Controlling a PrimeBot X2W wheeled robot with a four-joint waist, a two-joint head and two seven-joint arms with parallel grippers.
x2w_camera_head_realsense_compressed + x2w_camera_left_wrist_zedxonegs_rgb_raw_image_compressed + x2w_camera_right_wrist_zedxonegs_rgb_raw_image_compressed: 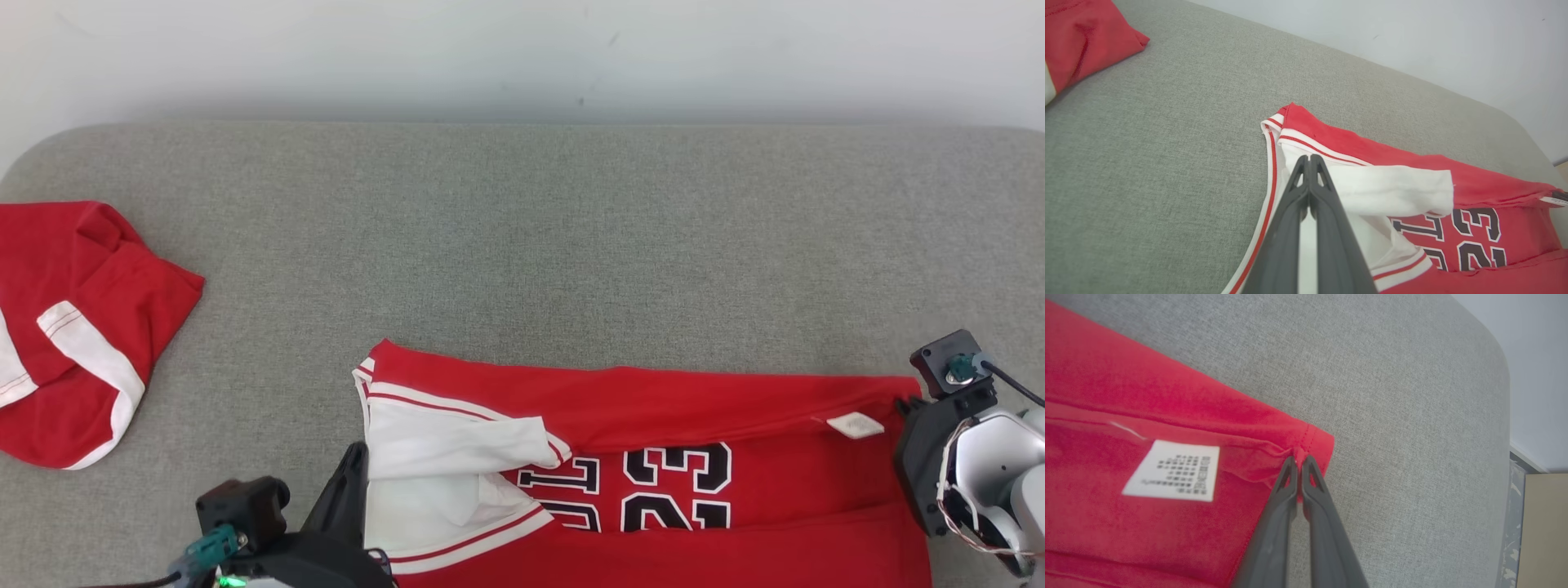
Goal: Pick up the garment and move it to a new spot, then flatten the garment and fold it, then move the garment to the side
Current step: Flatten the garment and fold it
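Two closed grips, pinching the red-and-white fabric jersey (735,408): left gripper (1309,158) at armhole trim, right gripper (1298,459) at hem corner.

You see: garment (735,408) red, white armhole bands with thin red stripes, black numerals outlined white; label (1173,469) white, dark print; second garment (90,286) red, white band; desk (522,245) speckled grey weave; wall (522,49) plain pale grey; left gripper (1309,161), right gripper (1299,461) dark grey.

The garment (735,408) runs off the lower edge, its label (1171,471) unreadable.
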